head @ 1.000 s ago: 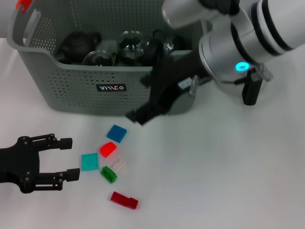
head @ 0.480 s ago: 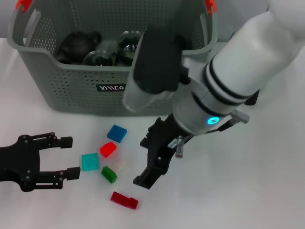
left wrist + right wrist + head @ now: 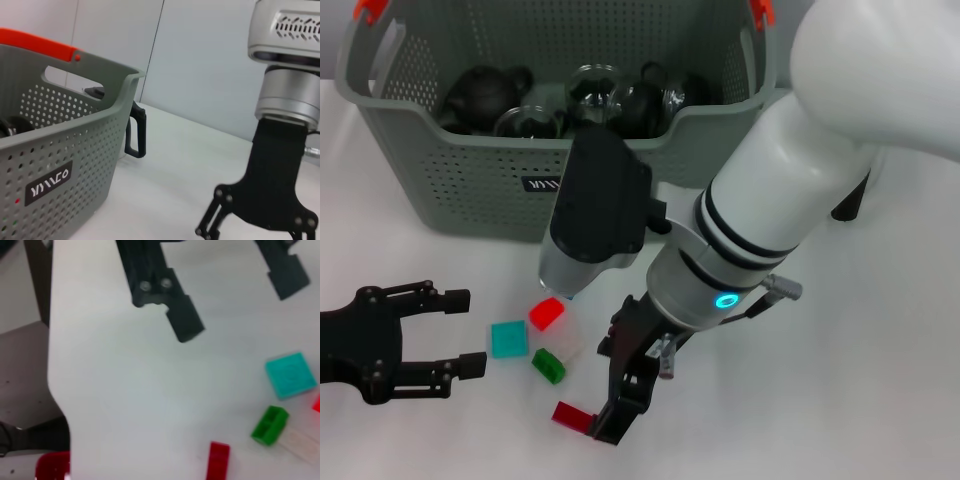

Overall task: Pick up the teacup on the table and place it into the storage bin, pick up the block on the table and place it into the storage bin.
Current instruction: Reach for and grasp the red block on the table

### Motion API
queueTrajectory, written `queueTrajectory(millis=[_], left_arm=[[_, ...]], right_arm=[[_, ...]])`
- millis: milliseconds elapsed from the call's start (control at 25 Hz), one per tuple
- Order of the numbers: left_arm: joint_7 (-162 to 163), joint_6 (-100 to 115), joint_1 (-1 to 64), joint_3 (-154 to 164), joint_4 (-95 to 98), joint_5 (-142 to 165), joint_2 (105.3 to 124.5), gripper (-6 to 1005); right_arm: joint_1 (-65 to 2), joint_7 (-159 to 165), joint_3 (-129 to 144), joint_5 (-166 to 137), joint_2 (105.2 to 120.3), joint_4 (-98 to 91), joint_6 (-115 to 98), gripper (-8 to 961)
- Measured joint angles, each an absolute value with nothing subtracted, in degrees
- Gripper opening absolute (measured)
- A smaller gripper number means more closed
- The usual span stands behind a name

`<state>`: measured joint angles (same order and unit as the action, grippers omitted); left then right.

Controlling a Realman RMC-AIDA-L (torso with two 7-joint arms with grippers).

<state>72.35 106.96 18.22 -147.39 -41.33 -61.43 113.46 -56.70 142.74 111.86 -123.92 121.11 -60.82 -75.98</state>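
The right gripper (image 3: 610, 420) hangs low over the bench (image 3: 840, 400) at about six o'clock in the head view, its fingers just beside the dark red block (image 3: 570, 414); its jaws are apart. The left gripper (image 3: 455, 330) is parked at nine o'clock, jaws apart and empty. The storage bin (image 3: 470, 190) sits at eleven to twelve o'clock with dark teapots and glassware already inside; no teacup is seen on the bench. The likely trouble is crowding: the green block (image 3: 548, 365), the teal block (image 3: 507, 339) and the bright red block (image 3: 547, 313) lie close together just up from the dark red one, so a slightly off descent could nudge a neighbour or pinch two at once. The dark red block is flat and low, so a fingertip may slide over it or push it along the smooth bench. The big right arm also hides most of the blue block from the head camera.
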Motion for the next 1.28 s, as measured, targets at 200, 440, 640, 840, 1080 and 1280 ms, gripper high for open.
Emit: queueTrajectory(millis=[200,440,640,840,1080,1280], left_arm=[[72.3,106.9,18.3,-147.4,-41.2,-61.4,113.46,829],[72.2,106.9,18.2,-147.4,-41.2,-61.4,113.55,829],[72.2,107.1,18.1,-147.4,-41.2,-61.4,113.53,830],[72.1,107.2,18.1,-147.4,-41.3,-61.4,113.50,830],[72.1,107.3,18.1,-147.4,-41.3,-61.4,113.47,830],[72.1,107.1,18.2,-147.4,-41.2,-61.4,113.51,830]], right_arm=[[-56.8,142.6,113.9,-121.7,121.14,-60.0,-74.7,866],[-56.7,142.4,116.1,-120.5,121.33,-58.9,-73.0,853],[-56.3,142.2,117.5,-120.0,121.38,-58.8,-71.5,841],[-56.2,142.6,117.9,-120.0,121.46,-58.8,-71.2,830],[-55.9,142.6,118.7,-120.0,121.55,-57.7,-70.1,709],[-55.6,142.2,120.1,-120.0,121.64,-56.5,-66.8,649]])
